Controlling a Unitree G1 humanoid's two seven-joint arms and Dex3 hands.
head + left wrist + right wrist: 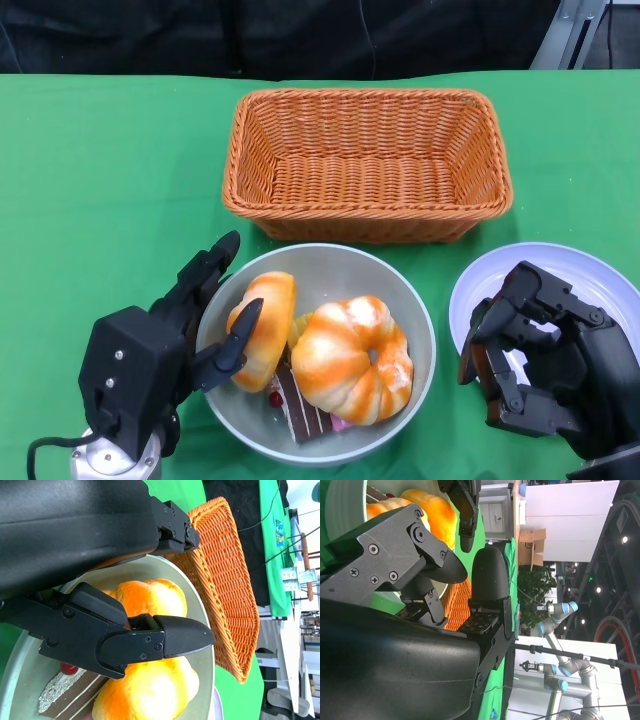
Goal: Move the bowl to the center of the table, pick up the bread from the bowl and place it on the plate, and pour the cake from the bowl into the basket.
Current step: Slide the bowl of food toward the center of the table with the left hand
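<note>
Left robot hand [190, 320] at bowl [405, 290] rim.

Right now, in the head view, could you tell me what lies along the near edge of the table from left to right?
Left hand → long bread → round bread, both in the bowl → right hand over the plate.

Cake [300, 408] mostly hidden under breads; we see only one striped end. Right hand [545, 350] covers part of plate [590, 268]; whether fingers touch it, we cannot tell.
</note>
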